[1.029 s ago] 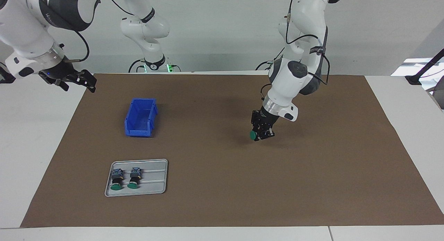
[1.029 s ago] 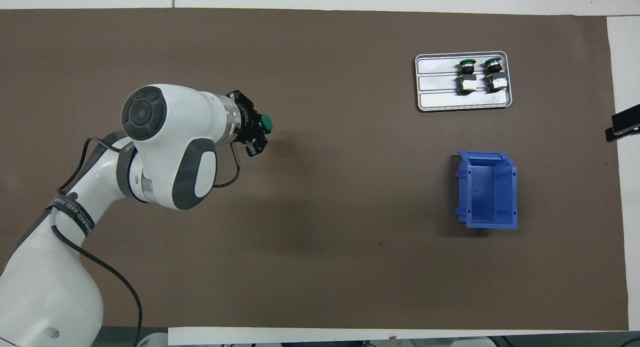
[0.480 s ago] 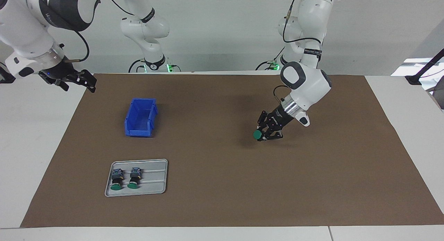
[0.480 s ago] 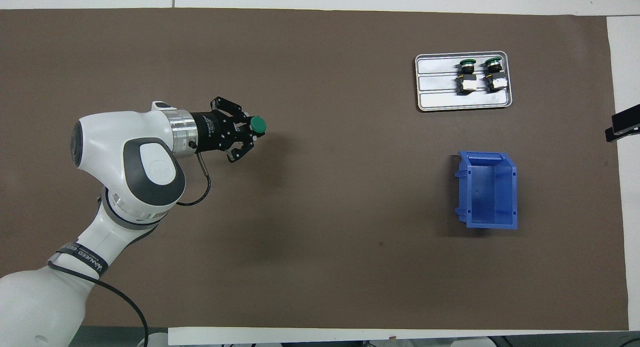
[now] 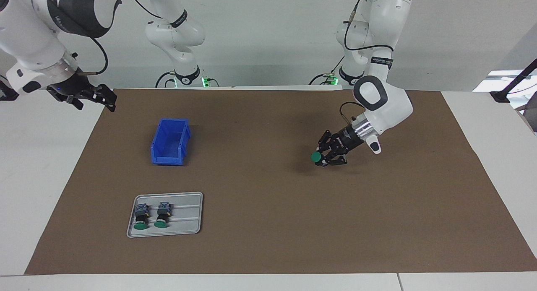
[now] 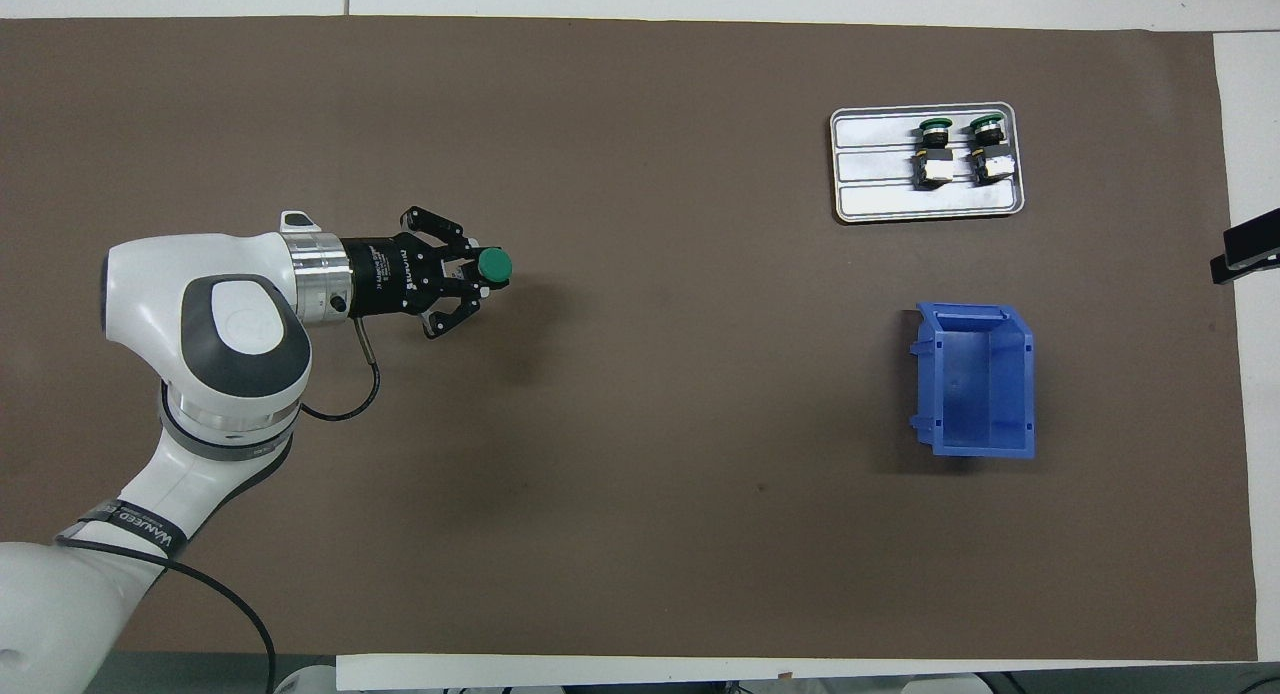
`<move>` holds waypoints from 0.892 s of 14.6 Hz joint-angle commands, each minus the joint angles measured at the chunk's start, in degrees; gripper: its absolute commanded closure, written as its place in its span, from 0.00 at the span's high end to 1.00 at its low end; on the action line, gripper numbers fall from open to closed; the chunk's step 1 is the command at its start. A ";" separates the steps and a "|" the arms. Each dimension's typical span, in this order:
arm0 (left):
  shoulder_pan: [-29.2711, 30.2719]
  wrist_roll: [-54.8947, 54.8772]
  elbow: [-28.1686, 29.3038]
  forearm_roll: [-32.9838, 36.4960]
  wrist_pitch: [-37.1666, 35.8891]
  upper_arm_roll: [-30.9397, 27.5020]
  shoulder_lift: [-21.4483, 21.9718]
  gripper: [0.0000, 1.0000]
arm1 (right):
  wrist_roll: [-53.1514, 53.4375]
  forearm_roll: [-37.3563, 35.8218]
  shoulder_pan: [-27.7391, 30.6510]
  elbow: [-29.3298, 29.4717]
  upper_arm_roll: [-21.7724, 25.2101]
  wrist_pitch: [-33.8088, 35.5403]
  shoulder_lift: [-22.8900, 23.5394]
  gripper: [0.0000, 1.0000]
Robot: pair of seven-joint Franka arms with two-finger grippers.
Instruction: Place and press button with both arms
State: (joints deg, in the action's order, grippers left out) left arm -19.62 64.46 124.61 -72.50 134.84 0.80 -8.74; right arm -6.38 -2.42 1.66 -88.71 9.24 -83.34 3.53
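Two arms, one busy. Left gripper sits right of centre in the facing view, tipped about halfway to flat, low over the brown paper mat covering the white desk. It's pinching a small push-button w/ round green cap by the body; cap sticks out past the fingertips, toward frame centre. Can't tell if the button touches the mat yet.

Right gripper hangs at the upper left of that view, over the mat's corner, fingers spread, nothing in it. That arm's waiting.

Two matching green-capped buttons lie side by side in a grey metal tray, lower left. Open blue plastic bin stands above the tray in frame, empty as far as I can see.

Risks, my guess: grip is on the rear block, so the button may roll or tip when released sideways. If it lands cap-down or on its side, the right arm can't press it cleanly & may just shove it across the paper. Letting go while it's above the mat = bounce.
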 commanded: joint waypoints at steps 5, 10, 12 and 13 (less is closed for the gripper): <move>5.36 -10.47 0.11 -6.60 -12.64 -0.01 -2.07 0.00 | -1.27 0.92 0.10 -1.64 -0.01 -0.16 -1.42 1.00; 3.88 -11.37 -1.03 -3.87 -13.72 0.17 -4.53 0.00 | -1.27 0.92 0.10 -1.64 -0.01 -0.16 -1.42 1.00; 3.97 -11.63 -0.51 -4.14 -13.90 0.17 -5.32 0.00 | -1.27 0.92 0.10 -1.64 -0.01 -0.16 -1.42 1.00; 4.32 -12.24 0.10 -4.22 -14.51 0.25 -5.24 0.00 | -1.27 0.92 0.10 -1.64 -0.01 -0.16 -1.42 1.00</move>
State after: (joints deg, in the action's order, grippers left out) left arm -15.56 53.53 124.75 -76.96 121.93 1.30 -13.04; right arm -6.38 -2.42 1.66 -88.71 9.24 -83.34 3.53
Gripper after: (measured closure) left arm 0.674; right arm 0.000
